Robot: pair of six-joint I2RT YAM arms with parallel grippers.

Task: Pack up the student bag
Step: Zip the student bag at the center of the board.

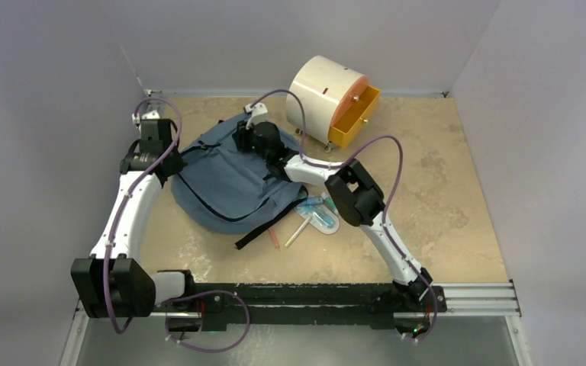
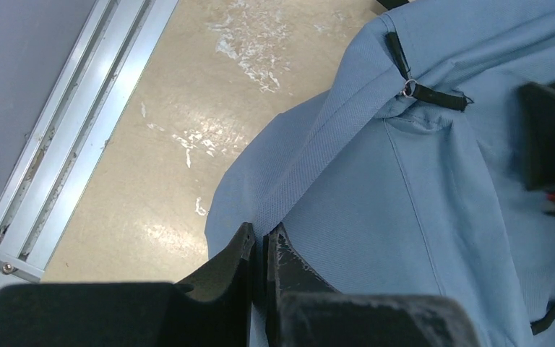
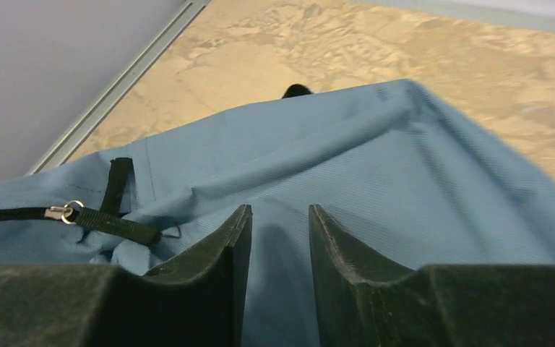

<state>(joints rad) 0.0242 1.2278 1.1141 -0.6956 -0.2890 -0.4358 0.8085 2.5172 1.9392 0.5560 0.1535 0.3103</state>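
Observation:
The slate-blue student bag [image 1: 221, 187] lies flat on the left half of the table, with black straps and zipper lines. My left gripper [image 1: 169, 169] is at the bag's left edge. In the left wrist view it [image 2: 260, 235] is shut on a fold of the bag's fabric [image 2: 376, 202]. My right gripper [image 1: 244, 137] is over the bag's far edge. In the right wrist view it [image 3: 278, 213] is open and empty, just above the bag's cloth [image 3: 347, 166]. A black zipper tab with a metal ring [image 3: 72, 212] lies to its left.
A cream cylindrical cabinet [image 1: 322, 91] with its orange drawer [image 1: 355, 118] pulled out stands at the back right. A clear pouch with blue items [image 1: 319, 213], a pale marker [image 1: 296, 232] and a red pen [image 1: 273, 238] lie right of the bag. A black strap [image 1: 263, 229] trails forward.

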